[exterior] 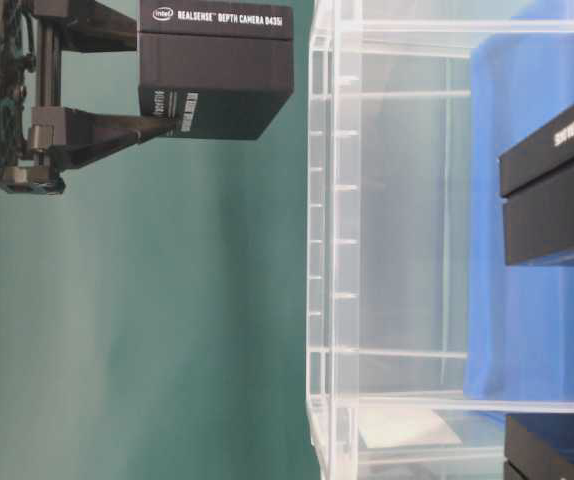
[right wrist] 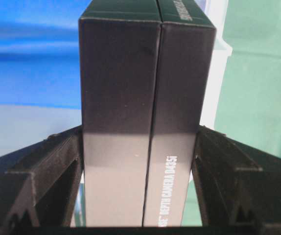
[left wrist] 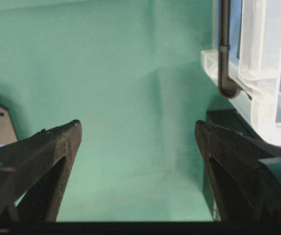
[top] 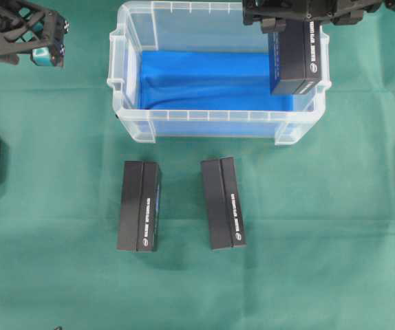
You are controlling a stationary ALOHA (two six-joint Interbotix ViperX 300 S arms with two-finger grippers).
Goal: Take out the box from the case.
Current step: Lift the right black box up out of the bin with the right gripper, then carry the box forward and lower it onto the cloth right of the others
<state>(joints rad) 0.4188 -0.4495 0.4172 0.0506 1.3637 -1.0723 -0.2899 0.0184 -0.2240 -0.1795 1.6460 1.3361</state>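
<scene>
Black cardboard is what the box (top: 295, 60) looks to be made of, with a lid and a base that meet at a thin seam. The right gripper (right wrist: 139, 171) holds this box, one finger pressed flat on each long side. It hangs above the right end of the case (top: 132, 122), over the blue cloth (top: 204, 79) at the bottom, and the table-level view shows it lifted well above the rim. I think the box is light and stiff, so it should keep its shape. Its sides look smooth and may be a bit slippery, so a firm squeeze low on both flat sides seems best. Pinching only the lid might pull it off. The left gripper (left wrist: 138, 142) is spread wide and holds nothing, off to the left of the case. Two more boxes (top: 140, 205) lie on the green cloth (top: 60, 172) in front of the case.
</scene>
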